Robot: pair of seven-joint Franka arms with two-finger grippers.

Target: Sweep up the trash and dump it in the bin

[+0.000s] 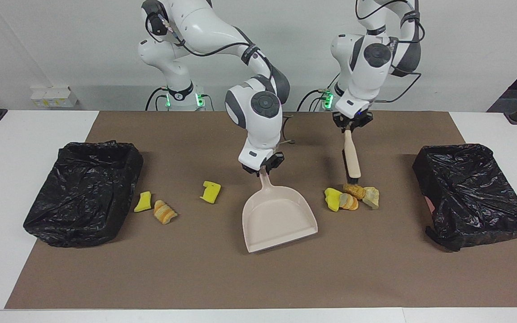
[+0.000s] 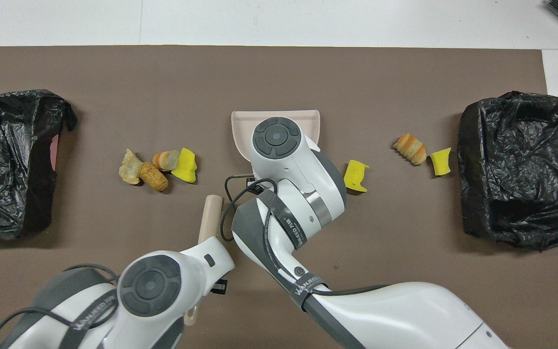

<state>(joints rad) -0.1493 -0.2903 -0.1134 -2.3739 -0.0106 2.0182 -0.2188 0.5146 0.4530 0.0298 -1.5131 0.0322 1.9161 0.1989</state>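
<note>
Dustpan (image 1: 281,215) and brush (image 1: 352,159) gripped above mat (image 1: 195,278)

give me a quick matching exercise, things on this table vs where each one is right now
Things:
1. dustpan
2. brush
3. pile of four scraps
4. lone yellow sponge piece

Places:
A. hanging from the left gripper, tip at the scrap pile
B. between the dustpan and the bin at the right arm's end
C. handle held in the right gripper
D. between the dustpan and the bin at the left arm's end

Pairs: 1-C, 2-A, 3-D, 4-B
</note>
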